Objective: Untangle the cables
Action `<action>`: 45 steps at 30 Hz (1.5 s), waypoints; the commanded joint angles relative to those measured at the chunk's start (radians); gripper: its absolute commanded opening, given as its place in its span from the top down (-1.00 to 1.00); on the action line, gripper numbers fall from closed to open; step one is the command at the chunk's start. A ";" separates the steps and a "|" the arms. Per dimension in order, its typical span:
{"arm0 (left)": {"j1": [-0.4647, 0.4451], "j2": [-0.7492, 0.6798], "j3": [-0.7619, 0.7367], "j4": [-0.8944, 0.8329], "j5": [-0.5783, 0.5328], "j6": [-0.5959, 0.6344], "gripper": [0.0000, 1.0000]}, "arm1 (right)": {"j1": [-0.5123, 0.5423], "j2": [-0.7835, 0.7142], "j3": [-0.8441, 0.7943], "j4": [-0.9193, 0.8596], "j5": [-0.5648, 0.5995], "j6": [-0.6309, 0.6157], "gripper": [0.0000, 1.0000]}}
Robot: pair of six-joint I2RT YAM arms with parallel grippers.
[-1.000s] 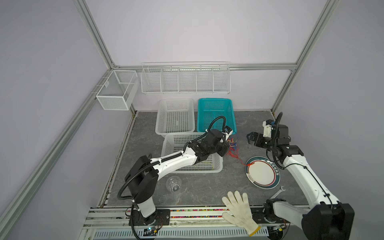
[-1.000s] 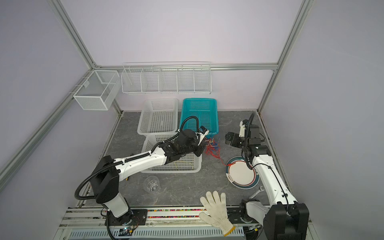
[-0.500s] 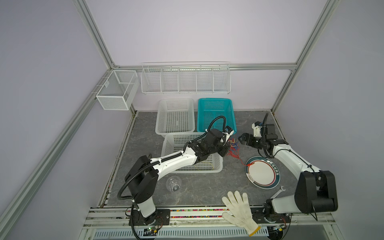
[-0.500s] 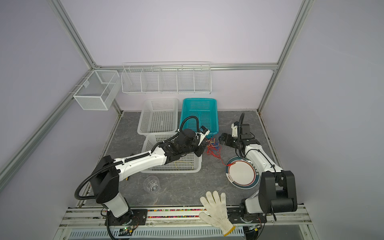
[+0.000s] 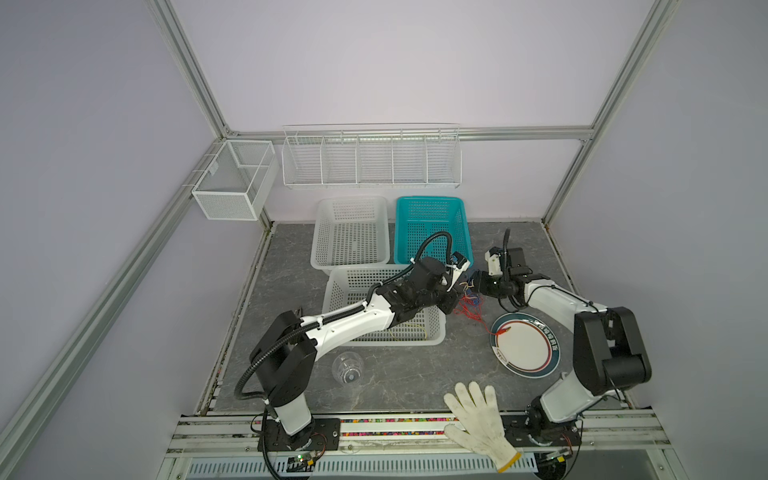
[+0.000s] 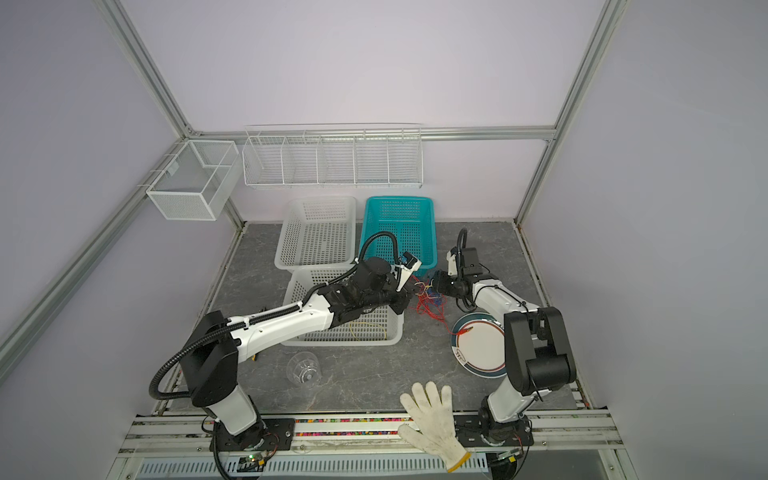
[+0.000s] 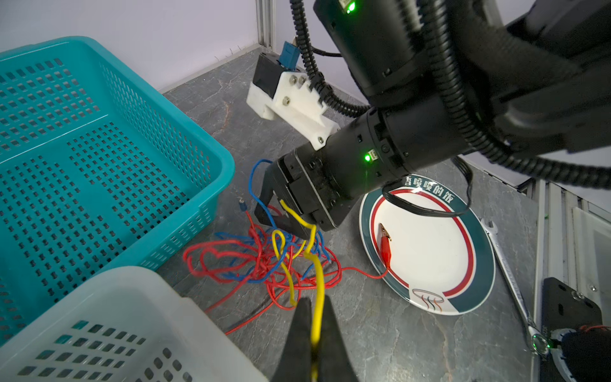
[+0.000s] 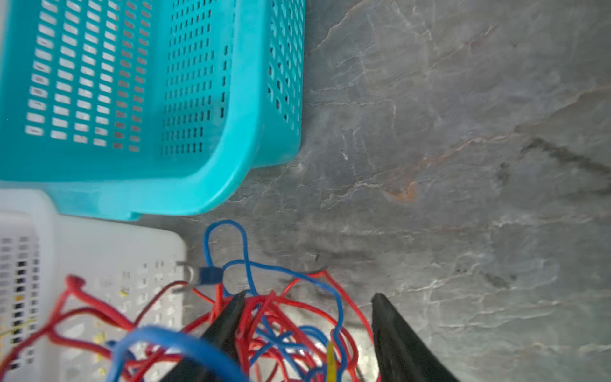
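- Count, containers: three plastic baskets on the table, namely one teal basket (image 5: 430,203) and two white, the rear white basket (image 5: 351,202) and the front white basket (image 5: 329,297). On the wall hang one mesh box (image 5: 232,183) and one long wire rack (image 5: 370,158).
- Count, loose items: one plate (image 5: 528,353), one clear cup (image 5: 348,368), one white glove (image 5: 478,411), one wrench (image 7: 509,274).
- The cables (image 5: 469,306) come in three colours: red, blue and yellow. The number of strands per colour cannot be told in the knot.
- Location: the heap lies on the table just beside the front white basket's corner, between the teal basket and the plate.
- Axis: the heap itself has no clear long axis.
- One red lead runs out of the heap to the plate. It ends in a red clip (image 7: 385,246) lying on the plate's rim, nose pointing inward.
- A blue loop (image 7: 258,168) stands up beside the right gripper (image 7: 281,225).
- A blue spade end (image 8: 210,274) points toward the front white basket.
- Left gripper (image 7: 315,301): fingers clenched on the yellow cable (image 7: 317,274), which runs from the pinch across the heap toward the right gripper. More yellow wire lies inside the front white basket.
- Right gripper: jaws stand apart and straddle red and blue strands, with no pinch visible.
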 commanded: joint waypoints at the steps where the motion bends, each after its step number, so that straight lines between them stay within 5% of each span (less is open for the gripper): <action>1: 0.004 -0.024 0.026 0.033 0.005 -0.005 1.00 | -0.002 0.009 0.013 -0.023 0.157 0.014 0.23; 8: 0.004 -0.088 0.006 -0.010 -0.084 0.009 1.00 | -0.020 0.043 0.028 -0.078 0.308 0.010 0.52; 20: 0.009 -0.291 -0.014 -0.102 -0.178 0.045 1.00 | -0.075 0.091 0.042 -0.088 0.283 0.046 0.88; 33: 0.021 -0.340 -0.073 -0.059 -0.125 0.037 1.00 | -0.121 0.061 0.028 -0.109 0.226 0.049 0.87; 40: 0.021 -0.220 -0.005 -0.035 -0.067 0.020 1.00 | -0.102 -0.032 0.030 -0.128 0.048 -0.038 0.32; 45: 0.020 -0.124 0.071 -0.048 -0.064 0.032 1.00 | -0.080 -0.127 0.022 -0.204 0.051 -0.086 -0.25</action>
